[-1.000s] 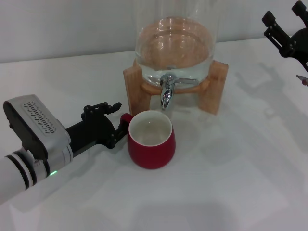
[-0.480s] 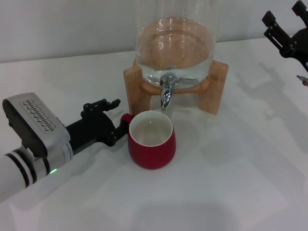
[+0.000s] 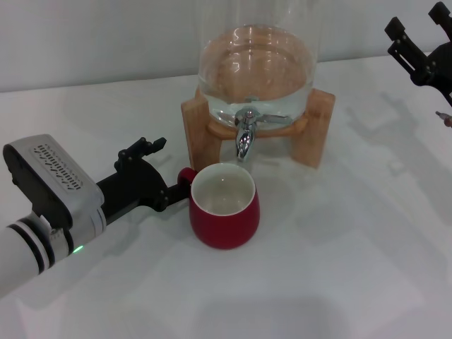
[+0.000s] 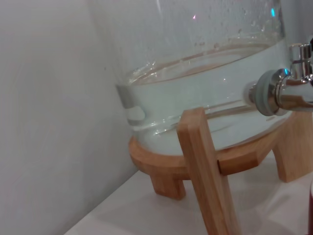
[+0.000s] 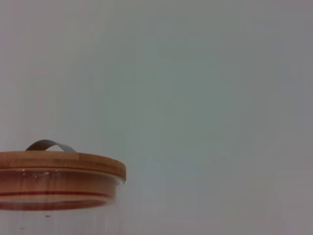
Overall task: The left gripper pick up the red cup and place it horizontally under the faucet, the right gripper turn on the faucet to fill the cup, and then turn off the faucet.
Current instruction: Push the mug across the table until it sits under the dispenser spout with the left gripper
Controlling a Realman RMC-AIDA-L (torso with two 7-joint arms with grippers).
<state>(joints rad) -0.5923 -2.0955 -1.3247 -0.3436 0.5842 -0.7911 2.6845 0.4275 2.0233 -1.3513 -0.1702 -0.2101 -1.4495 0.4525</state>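
The red cup (image 3: 224,207) stands upright on the white table, its white inside showing, right below the spout of the chrome faucet (image 3: 244,131). Its handle (image 3: 186,174) points toward my left gripper (image 3: 168,168), which is open, with its fingers spread beside the handle. In the left wrist view the faucet (image 4: 283,90) shows from the side, and a sliver of the red cup (image 4: 311,205) sits at the picture's edge. My right gripper (image 3: 413,20) hangs open, high at the far right, well away from the faucet.
The glass dispenser (image 3: 256,63) holds water and rests on a wooden stand (image 3: 194,123) behind the cup. Its wooden lid (image 5: 54,164) shows in the right wrist view. A white wall runs behind the table (image 3: 339,268).
The left gripper's fingers have spread wider and drawn back slightly from the cup's handle. The cup has stayed below the spout. The right arm has not moved.
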